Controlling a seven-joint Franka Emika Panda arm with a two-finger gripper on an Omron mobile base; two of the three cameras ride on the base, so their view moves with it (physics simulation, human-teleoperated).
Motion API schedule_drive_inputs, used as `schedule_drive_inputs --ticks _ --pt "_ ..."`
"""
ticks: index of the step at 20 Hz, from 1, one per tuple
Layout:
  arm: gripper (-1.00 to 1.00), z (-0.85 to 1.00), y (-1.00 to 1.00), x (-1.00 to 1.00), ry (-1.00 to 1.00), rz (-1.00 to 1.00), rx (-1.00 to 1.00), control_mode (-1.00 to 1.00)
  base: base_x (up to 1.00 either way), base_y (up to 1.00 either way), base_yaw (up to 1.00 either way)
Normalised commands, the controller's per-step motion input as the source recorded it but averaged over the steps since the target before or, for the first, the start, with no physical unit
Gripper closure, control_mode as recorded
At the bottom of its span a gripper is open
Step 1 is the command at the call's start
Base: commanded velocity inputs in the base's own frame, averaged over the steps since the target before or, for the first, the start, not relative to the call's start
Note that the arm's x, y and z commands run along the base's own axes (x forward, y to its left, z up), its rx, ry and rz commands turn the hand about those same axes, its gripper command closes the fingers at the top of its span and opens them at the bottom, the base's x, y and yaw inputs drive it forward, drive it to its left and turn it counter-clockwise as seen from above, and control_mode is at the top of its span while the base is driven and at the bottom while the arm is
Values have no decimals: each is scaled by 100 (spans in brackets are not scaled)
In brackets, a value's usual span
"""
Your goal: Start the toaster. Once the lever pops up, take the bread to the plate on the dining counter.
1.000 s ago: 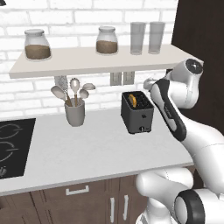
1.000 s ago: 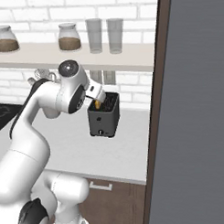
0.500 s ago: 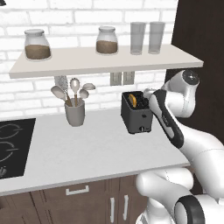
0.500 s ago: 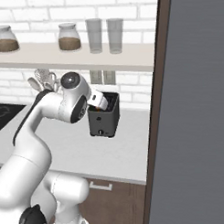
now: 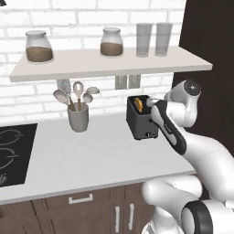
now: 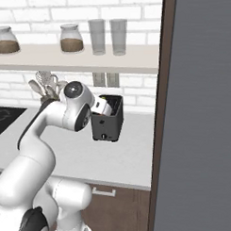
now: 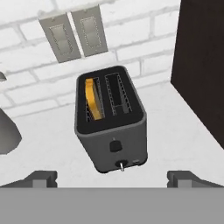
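The task is only beginning: the toaster (image 7: 111, 118) is standing on the white counter (image 5: 91, 155) close to the brick wall, under two sockets (image 7: 74, 33), and the bread (image 7: 93, 98) is sitting upright in one of its two top slots, the one on the left in the hand view, with its orange edge showing above the slot. The other slot is looking empty. On the front face a small dark lever (image 7: 115, 145) is sitting a little above the pale knob (image 7: 121, 166), but from here I cannot tell if it is already pressed down, so I am judging that the starting of the toaster is not yet done. What is left is nearly everything: pushing the lever, waiting for it to pop up, lifting the bread out and carrying it to the plate on the dining counter. The claw (image 7: 113, 177) is hovering just in front of the toaster and somewhat above it, looking down on its top and front. Its two dark fingertips (image 7: 41, 178) are standing far apart, as wide as they go, and they are holding nothing and touching nothing. In the left base view the arm is reaching beside the toaster, while a grey cup of utensils (image 5: 78, 119) is standing well apart on the same counter
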Motion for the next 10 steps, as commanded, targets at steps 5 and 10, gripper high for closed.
schedule_drive_inputs --ticks 5,10 --pt "-100 -1 14 29 0 1 -1 -100 0 0 0" --pt "-100 -6 30 35 7 3 0 -100 0 0 0"
